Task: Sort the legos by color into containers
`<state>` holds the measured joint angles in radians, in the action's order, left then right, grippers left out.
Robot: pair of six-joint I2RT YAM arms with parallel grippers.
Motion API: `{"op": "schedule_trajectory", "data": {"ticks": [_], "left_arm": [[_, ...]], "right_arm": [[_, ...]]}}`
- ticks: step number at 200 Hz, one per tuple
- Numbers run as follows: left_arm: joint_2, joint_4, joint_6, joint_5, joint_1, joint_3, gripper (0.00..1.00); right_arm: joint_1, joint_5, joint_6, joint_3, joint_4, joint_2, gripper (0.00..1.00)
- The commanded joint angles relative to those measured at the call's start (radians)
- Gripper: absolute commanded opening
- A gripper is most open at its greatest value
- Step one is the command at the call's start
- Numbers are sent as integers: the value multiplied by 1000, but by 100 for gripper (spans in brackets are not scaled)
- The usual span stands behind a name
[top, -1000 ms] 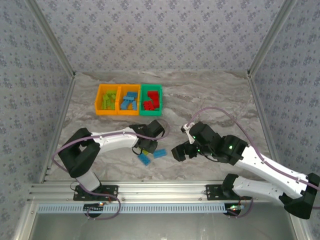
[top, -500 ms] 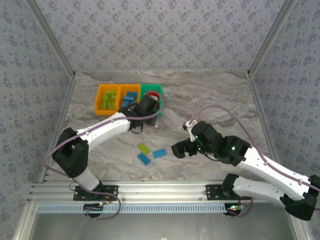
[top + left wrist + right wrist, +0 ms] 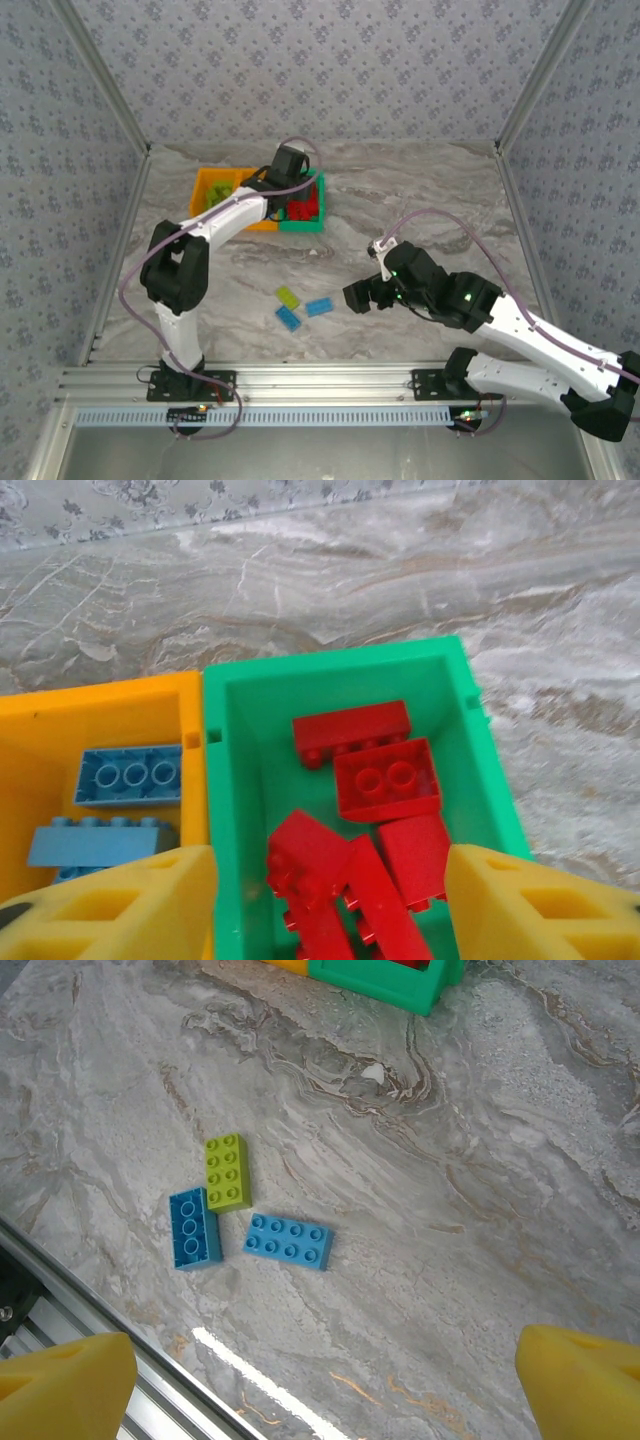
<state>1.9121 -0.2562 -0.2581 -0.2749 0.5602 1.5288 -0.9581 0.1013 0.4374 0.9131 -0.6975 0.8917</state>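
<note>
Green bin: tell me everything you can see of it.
The green bin is a glossy plastic, open-topped rectangular box with thin walls, upright on the marble table. One side wall sits against an orange bin. Inside lie several red bricks, jumbled, some studs-up, some tipped. The left gripper hovers open above it.

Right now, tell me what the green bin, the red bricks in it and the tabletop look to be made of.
Green bin: probably moulded plastic, one even colour, soft sheen, rounded rim. Red bricks: hard glossy plastic, crisp studs catching highlights. Tabletop: smooth, grey marble-veined surface with a bright glare streak; real stone or printed laminate, I cannot tell.
</note>
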Motion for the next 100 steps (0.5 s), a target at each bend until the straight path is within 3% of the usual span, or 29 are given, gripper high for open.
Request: {"op": "schedule_trajectory", "data": {"ticks": [1, 21, 39, 78, 100], "left_arm": [[-119, 16, -34, 28, 20, -6, 65], [-275, 40, -133, 3, 81, -161, 67], [-428, 10, -259, -106, 188, -309, 68], [-677, -300, -666, -320, 420, -525, 69], [-744, -477, -943, -308, 486, -618, 69]], "right_arm": [[-1, 18, -13, 0, 19, -4, 100], [2, 18, -23, -9, 34, 3, 100], [6, 19, -29, -19, 53, 14, 100], [15, 5, -46, -33, 77, 33, 100], [23, -10, -52, -43, 87, 41, 100]]}}
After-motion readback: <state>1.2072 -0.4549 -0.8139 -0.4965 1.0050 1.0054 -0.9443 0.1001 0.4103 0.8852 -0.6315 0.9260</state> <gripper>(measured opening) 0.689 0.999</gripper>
